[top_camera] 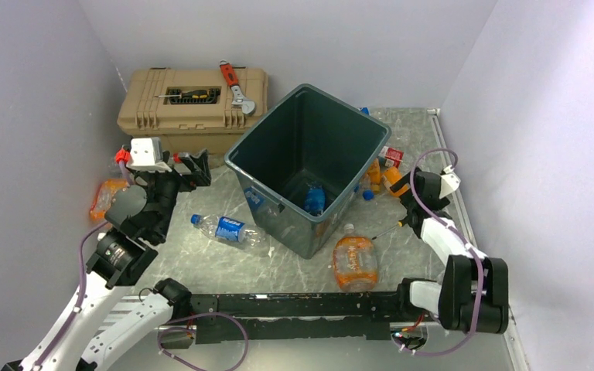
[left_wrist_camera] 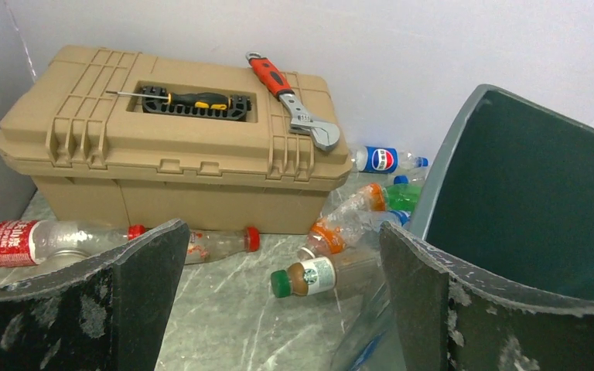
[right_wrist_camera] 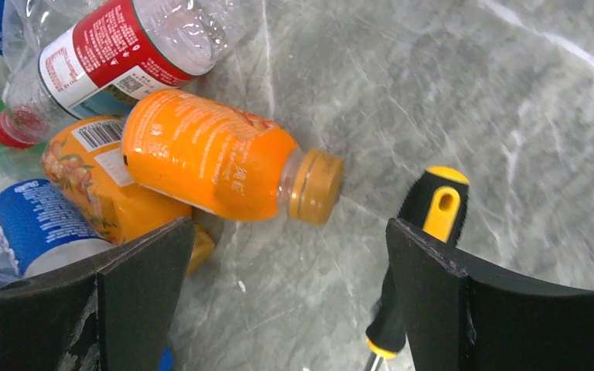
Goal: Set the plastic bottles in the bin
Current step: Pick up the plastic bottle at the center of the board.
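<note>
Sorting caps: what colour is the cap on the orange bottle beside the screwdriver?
The cap is orange; right wrist view shows it best.

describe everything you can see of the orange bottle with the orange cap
The orange bottle is uncrushed plastic, wrapped in an orange label with white print, clear neck, orange cap on. It lies on its side on the grey marbled table, cap toward the screwdriver without touching it, body against another orange-labelled bottle.

Left claw point(left_wrist_camera: 282, 229), right claw point(right_wrist_camera: 290, 224) wide open
</note>
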Available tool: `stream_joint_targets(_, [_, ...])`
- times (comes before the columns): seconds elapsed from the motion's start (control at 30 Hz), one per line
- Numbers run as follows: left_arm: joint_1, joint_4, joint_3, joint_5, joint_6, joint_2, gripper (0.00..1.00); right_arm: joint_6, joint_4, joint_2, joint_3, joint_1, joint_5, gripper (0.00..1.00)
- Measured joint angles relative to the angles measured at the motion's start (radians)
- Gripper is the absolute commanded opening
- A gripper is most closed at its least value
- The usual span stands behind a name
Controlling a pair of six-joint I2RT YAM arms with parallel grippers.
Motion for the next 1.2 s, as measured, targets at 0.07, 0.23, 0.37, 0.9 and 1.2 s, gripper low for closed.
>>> stream_joint_targets(0.07, [0.0,0.001,-0.001,0.005,0.0,-0.001,0.97,-0.042,0.052,0.04,0.001,-0.002,-0.016,1.0])
stream_joint_targets(0.23, [0.0,0.002,-0.004,0.02,0.001,-0.006,0.97,-0.142,0.17,0.07,-0.006,-0.002,-0.093,0.99])
stream_joint_targets(0.37, [0.0,0.002,-0.006,0.029,0.001,-0.009,0.96,-0.188,0.214,0.084,-0.004,0.002,-0.091,0.99])
stream_joint_targets(0.9, [-0.027,0.001,-0.006,0.043,0.008,-0.021,0.96,-0.386,0.016,0.345,0.296,-0.003,-0.211,0.99])
stream_joint_targets(1.2, [-0.029,0.001,-0.006,0.043,0.02,-0.021,0.96,-0.416,-0.09,0.433,0.34,-0.003,-0.237,0.89])
